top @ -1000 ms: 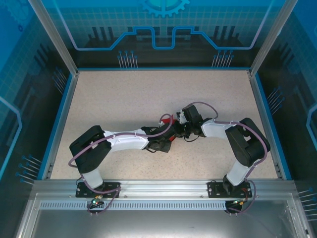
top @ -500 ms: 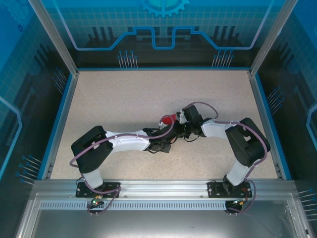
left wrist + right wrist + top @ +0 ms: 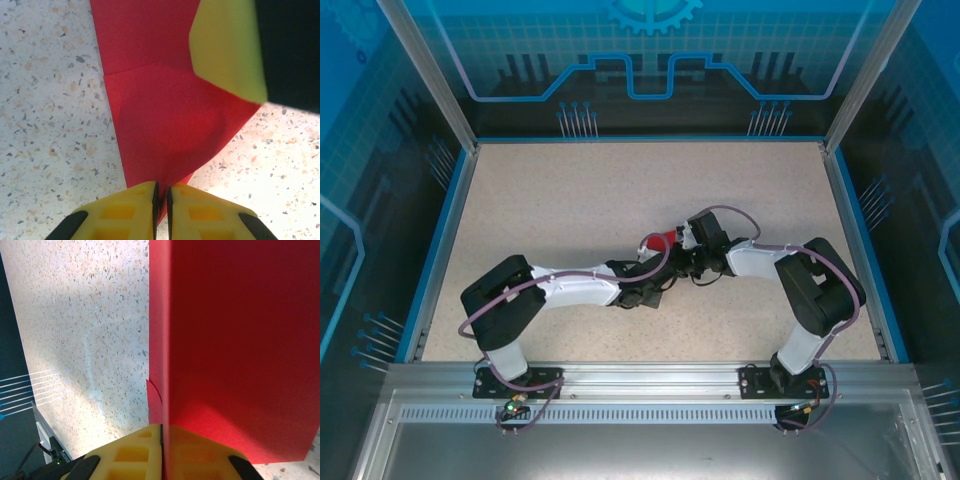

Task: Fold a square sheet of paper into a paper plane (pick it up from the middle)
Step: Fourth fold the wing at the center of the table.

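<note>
Left fingers (image 3: 152, 197) are clenched almost together on the bottom tip of the paper (image 3: 160, 110). Only a thin slit is left between them, and the red point is caught in it. From that tip the paper widens upward, with a straight left edge, a slanting right edge and a crease running across its upper part. One yellow finger of the right fingers (image 3: 227, 45) overlaps the paper's top right corner.

From the right wrist, the right fingers (image 3: 157, 435) are shut tight on the paper (image 3: 240, 340). It runs away from them as a broad red face on the right, with its edge in line with the seam between the fingers. A small red flap pokes out to the left of that edge.

From above, the left arm (image 3: 570, 285) and right arm (image 3: 760, 258) meet near the middle of the table (image 3: 570, 190). A small patch of paper (image 3: 663, 240) shows between the wrists. Whether the paper touches the table cannot be told.
</note>
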